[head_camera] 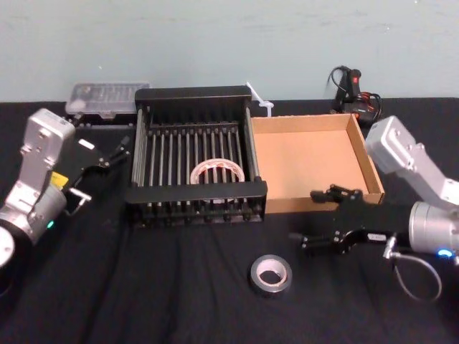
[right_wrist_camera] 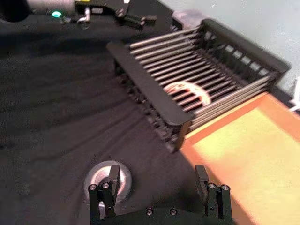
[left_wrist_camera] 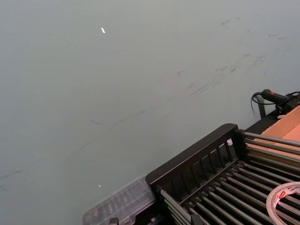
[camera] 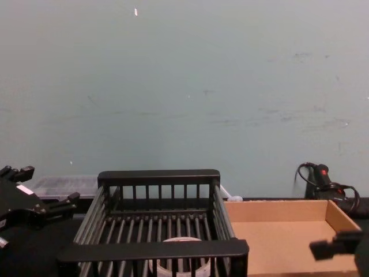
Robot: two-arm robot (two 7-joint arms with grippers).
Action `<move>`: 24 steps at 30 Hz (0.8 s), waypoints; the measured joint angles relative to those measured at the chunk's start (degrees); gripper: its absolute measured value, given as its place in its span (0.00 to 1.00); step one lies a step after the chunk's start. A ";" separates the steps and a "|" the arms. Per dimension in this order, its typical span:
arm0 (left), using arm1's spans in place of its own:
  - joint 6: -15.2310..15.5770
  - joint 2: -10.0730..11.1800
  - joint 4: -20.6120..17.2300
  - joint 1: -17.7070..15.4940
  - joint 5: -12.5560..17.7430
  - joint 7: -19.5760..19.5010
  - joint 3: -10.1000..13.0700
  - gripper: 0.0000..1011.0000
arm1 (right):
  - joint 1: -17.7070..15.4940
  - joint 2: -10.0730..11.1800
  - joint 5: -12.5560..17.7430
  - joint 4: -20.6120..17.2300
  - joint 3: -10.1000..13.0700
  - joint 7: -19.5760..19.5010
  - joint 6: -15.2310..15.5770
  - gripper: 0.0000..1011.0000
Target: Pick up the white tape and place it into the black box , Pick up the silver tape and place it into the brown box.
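The white tape (head_camera: 217, 172) lies flat on the barred bottom of the black box (head_camera: 197, 192), near its front. It also appears as a white tape (right_wrist_camera: 187, 91) inside the black box (right_wrist_camera: 154, 89). The silver tape (head_camera: 271, 274) lies on the black cloth in front of the boxes. The brown box (head_camera: 308, 161) stands empty, right against the crate's right side. My right gripper (head_camera: 305, 216) hovers open in front of the brown box, right of and behind the silver tape (right_wrist_camera: 100, 180). My left gripper (head_camera: 116, 152) stands open and empty beside the crate's left wall.
A clear plastic case (head_camera: 107, 97) sits at the back left behind the crate. A black and red corded tool (head_camera: 351, 89) lies at the back right. A white piece (head_camera: 259, 102) pokes up behind the crate's corner. Black cloth covers the table; a pale wall stands behind.
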 joint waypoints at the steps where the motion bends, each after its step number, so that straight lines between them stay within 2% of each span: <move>1: 0.00 0.00 0.00 0.00 0.00 0.00 0.00 0.99 | 0.07 0.00 0.06 0.05 -0.32 0.11 0.30 0.99; 9: 0.00 0.00 0.00 0.00 0.00 0.00 0.00 0.99 | 1.60 -0.96 0.18 1.49 -3.86 0.54 2.70 0.99; 24: 0.00 0.00 0.00 0.00 0.00 0.00 0.00 0.99 | 3.52 -2.96 -1.17 4.65 -7.26 0.01 3.28 0.99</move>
